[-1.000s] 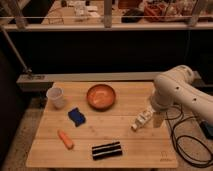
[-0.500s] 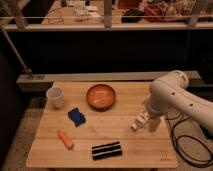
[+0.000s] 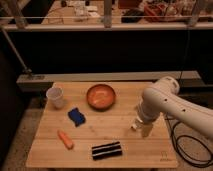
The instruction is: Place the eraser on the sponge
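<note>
Camera view: a pale wooden table (image 3: pixel 117 125) seen from above its near edge, with one robot arm entering from the picture's right.
Landmark: round orange bowl (image 3: pixel 101 96), toward the table's far side.
Eraser: flat black rectangular block with two pale lengthwise stripes (image 3: pixel 106 150). It lies flat near the table's front edge, well apart from the bowl and almost straight in front of it. It is apart from the sponge and not on it.
Sponge: small dark blue, roughly square soft pad (image 3: pixel 76 116), lying flat near the bowl, in front of it and to the picture's left.
Gripper: pale two-finger gripper (image 3: pixel 140 127), pointing down over the table to the right of the bowl and nearer the front. It is well apart from the eraser. No object is seen in it; whether it is released or clenched cannot be told.
Handling, judged: the eraser looks light, stiff and low, so a hold across its short width near mid-length would suit. The sponge would probably yield under it, so it should be set down level.
Other things: white cup (image 3: pixel 55 96) left of the bowl; orange carrot-like piece (image 3: pixel 65 139) in front and left of the bowl, in front of the sponge.
Count: eraser one; sponge one; bowl one; cup one; orange piece one; gripper one.
</note>
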Action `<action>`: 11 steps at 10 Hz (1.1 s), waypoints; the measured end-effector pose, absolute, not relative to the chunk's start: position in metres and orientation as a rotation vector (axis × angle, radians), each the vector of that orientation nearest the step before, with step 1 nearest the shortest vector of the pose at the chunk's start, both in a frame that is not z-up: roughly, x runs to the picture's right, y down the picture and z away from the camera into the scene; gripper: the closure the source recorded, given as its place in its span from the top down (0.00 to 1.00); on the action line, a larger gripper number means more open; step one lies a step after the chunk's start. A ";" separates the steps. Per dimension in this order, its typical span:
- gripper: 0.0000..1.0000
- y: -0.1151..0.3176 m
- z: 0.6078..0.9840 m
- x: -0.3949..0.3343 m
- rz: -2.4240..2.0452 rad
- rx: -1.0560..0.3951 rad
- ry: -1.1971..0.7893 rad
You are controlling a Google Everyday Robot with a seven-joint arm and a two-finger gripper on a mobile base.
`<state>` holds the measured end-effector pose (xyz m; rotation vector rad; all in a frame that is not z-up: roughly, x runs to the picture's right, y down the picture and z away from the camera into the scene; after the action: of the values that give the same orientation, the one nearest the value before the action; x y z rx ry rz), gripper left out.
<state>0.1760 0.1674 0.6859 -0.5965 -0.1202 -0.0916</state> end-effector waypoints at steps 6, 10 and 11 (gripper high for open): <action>0.80 0.190 0.691 0.144 -0.140 -0.614 -0.199; 0.80 0.201 0.693 0.133 -0.160 -0.623 -0.240; 0.80 0.206 0.693 0.128 -0.170 -0.628 -0.252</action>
<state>0.1275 0.2064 0.6932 -0.6277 -0.2523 -0.1697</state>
